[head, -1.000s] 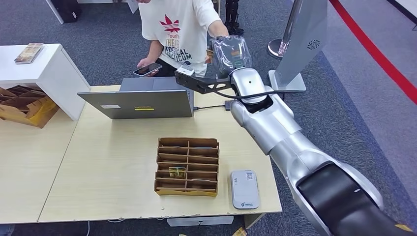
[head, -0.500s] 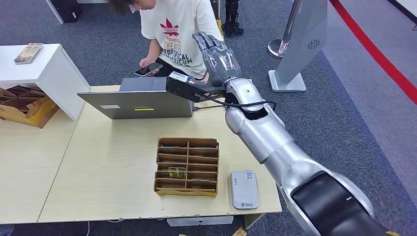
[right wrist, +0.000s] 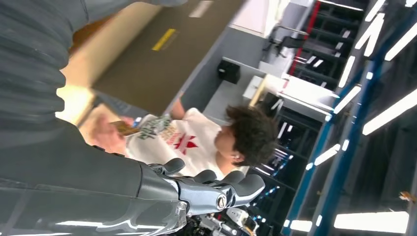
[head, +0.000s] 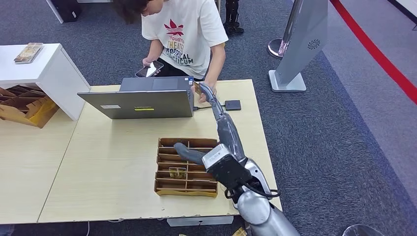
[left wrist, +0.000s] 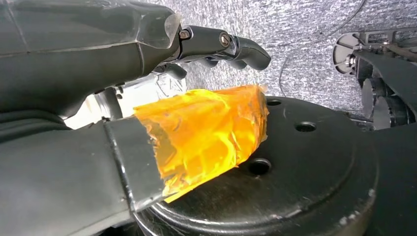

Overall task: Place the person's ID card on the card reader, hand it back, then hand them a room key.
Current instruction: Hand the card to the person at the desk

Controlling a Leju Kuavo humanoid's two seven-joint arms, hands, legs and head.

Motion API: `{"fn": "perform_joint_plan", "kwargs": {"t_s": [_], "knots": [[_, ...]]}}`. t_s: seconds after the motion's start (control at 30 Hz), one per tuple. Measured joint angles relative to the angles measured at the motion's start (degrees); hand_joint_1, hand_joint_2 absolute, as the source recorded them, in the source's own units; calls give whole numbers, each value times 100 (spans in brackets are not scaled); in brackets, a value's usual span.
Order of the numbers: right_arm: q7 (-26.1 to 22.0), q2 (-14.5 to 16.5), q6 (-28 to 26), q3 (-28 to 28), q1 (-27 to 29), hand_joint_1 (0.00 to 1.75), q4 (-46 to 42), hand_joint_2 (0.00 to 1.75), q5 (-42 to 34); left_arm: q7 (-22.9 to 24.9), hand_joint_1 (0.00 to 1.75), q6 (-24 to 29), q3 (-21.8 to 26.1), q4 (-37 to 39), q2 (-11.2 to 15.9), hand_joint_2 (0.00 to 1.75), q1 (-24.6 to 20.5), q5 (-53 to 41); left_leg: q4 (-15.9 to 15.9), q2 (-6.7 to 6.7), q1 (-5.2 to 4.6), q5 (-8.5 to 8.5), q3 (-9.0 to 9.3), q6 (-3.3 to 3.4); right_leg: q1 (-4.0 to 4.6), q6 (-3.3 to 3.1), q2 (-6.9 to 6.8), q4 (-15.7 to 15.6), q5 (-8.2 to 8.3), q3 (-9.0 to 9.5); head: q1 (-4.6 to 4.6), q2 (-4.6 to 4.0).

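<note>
My right hand [head: 227,135] stretches out high over the table, fingers [right wrist: 216,189] pointing toward the person [head: 184,29], and it holds nothing. Its fingertips end near the person's hand [head: 202,96] at the table's far edge. In the right wrist view the person's hand holds a tan card [right wrist: 125,129]. A brown cardboard organiser [head: 187,167] lies under my thumb, with one room key card [head: 177,172] in a slot. My forearm hides the card reader. My left hand [left wrist: 98,54] hangs by my body with its fingers apart and nothing in it; its thumb is wrapped in orange tape.
An open grey laptop [head: 140,101] stands at the table's far side, with a small black hub [head: 232,104] on a cable beside it. The person holds a phone [head: 148,69]. A white shelf [head: 44,73] and cardboard trays [head: 24,105] are at the left, a silver stand [head: 300,44] at the right.
My right arm has swung across at about the same height and now reaches toward the person's hand by the laptop. The person has leaned in and brought a hand to the table edge.
</note>
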Motion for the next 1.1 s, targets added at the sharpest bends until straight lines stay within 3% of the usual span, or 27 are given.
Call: {"fn": "perform_joint_plan", "kwargs": {"t_s": [0.03,0.1,0.2,0.4,0.5,0.57,0.63,0.7,0.8,1.1], "knots": [[18,-67,3,11,103,101,-39,175,121,-1,0,-7,13,0,-1,0,8,0,0,0,0,0,0,0,0,0,0,0,0,0,0,0],[51,-178,-9,25,260,158,-62,175,365,-3,0,-20,32,-1,-1,0,20,1,0,0,0,1,1,0,1,0,0,0,1,1,0,0],[91,-281,-58,31,386,174,-19,175,636,-3,0,-29,60,-1,-1,0,23,2,0,0,1,1,2,-1,1,0,1,2,1,1,0,0],[303,-385,-165,60,393,175,167,175,1381,5,0,-46,98,0,-1,0,23,4,0,0,1,1,1,-1,1,-1,2,2,1,2,-1,0],[470,-438,-166,131,301,167,331,175,1814,10,0,-58,99,-1,0,0,22,4,0,0,1,1,1,0,1,0,2,2,1,2,0,0],[585,-470,-169,193,213,140,471,175,2101,20,0,-64,99,0,3,0,22,4,0,1,1,1,1,0,1,0,2,2,1,2,-1,0],[689,-497,-170,260,131,96,612,175,2337,29,0,-70,99,0,8,0,22,4,0,0,1,1,1,0,1,0,2,2,1,2,-1,0],[774,-522,-167,324,50,68,750,175,2502,35,0,-81,99,0,15,0,22,4,0,0,1,2,1,0,1,0,2,2,1,2,-1,0],[866,-554,-153,416,-86,60,951,175,2675,39,0,-100,99,1,21,0,20,2,0,1,1,2,2,-1,1,-1,2,2,2,2,-1,0],[940,-586,-87,574,-284,59,1311,175,2854,41,0,-115,99,-1,28,0,20,2,0,0,1,3,1,-2,1,-1,2,2,2,3,0,0]]}}
